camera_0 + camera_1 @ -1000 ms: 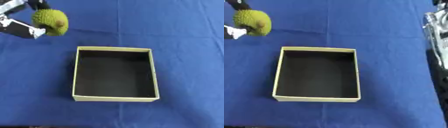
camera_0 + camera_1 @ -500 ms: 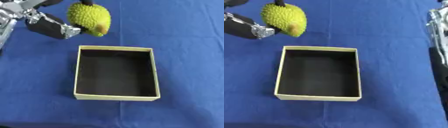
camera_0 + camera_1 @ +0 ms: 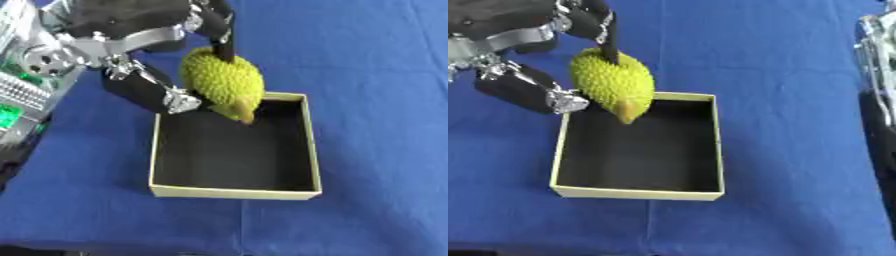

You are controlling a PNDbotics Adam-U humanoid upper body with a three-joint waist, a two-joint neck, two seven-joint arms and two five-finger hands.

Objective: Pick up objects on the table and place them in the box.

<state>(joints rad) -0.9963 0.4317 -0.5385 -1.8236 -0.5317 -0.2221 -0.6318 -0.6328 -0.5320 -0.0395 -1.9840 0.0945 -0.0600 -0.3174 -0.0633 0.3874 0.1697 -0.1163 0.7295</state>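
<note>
Left hand (image 3: 144,55): clamped round the spiky fruit (image 3: 223,84), thumb and fingers on opposite flanks.
Fruit: held over the box's (image 3: 234,190) far-left corner; judged stiff and bumpy, best gripped across its wide middle.
Change: carried from the far left to the box within a second.
Right hand: only arm metalwork is seen at the right edge.

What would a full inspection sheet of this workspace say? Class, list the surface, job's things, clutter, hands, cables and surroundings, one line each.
Surface: blue cloth covers the table.
Job's things: spiky green fruit held above the far edge of the box, its tip pointing down into it; the box's dark inside holds nothing.
Clutter: nothing seen.
Hands: left hand curled round the fruit; right hand: only part of the arm shows at the right edge of the right eye view.
Cables: nothing seen.
Surroundings: nothing seen beyond the cloth.
</note>
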